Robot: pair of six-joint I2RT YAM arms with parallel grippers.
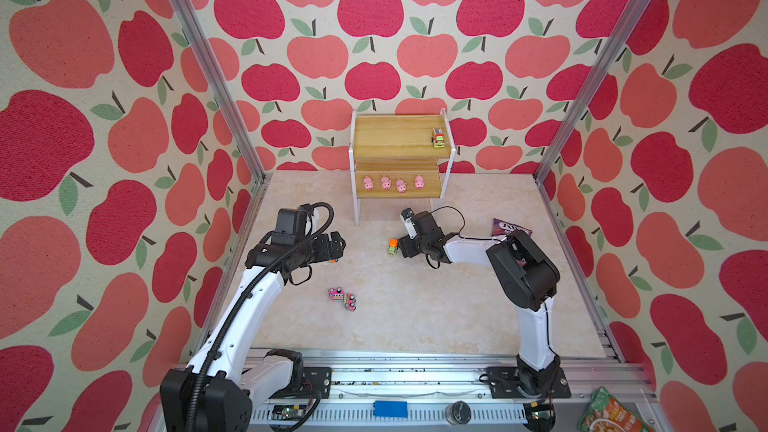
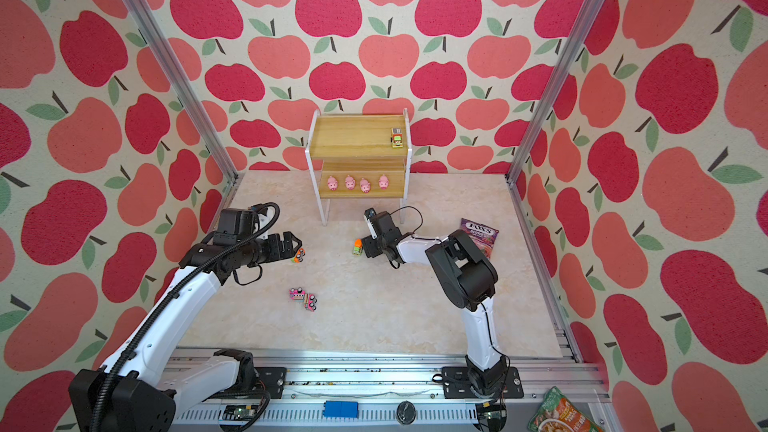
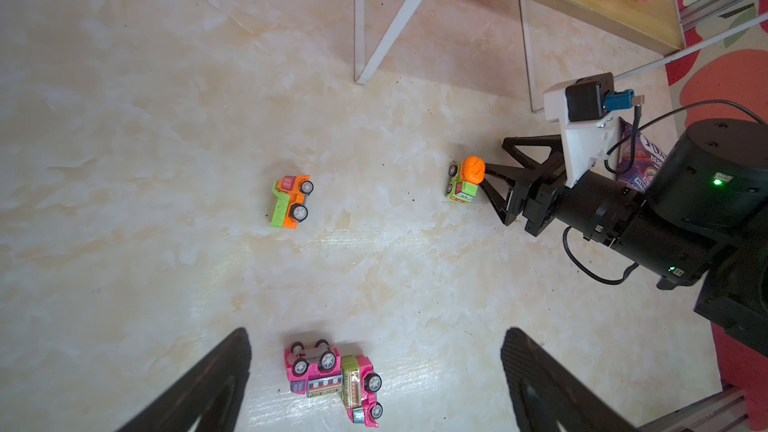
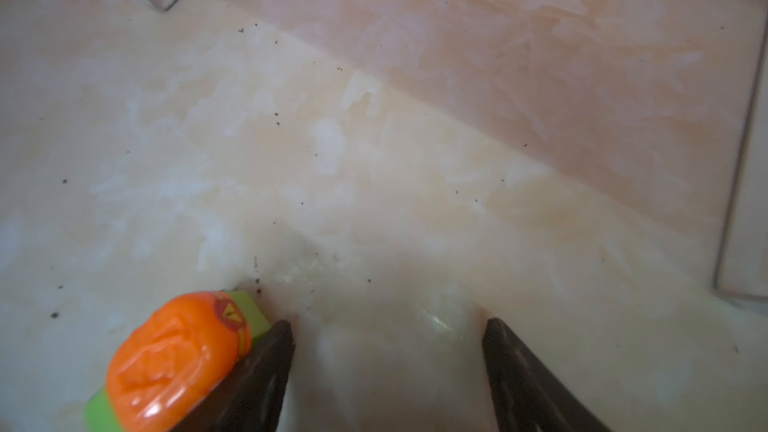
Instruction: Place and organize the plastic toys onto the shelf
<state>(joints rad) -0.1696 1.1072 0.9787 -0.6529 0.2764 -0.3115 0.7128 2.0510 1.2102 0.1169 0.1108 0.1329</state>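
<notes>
Gripping nothing with right fingers [image 4: 257,376], parted low on bench [image 4: 374,160]; touching green-orange truck [image 4: 174,359] just outside one, not between, so likely needing recentring. Holding left fingers [image 3: 199,384] spread, empty.

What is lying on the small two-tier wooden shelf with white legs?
On its top board, one brown-and-green toy truck near the right end. On the lower board, four pink pig figures in a row. Its back part is hidden under the top board.
</notes>
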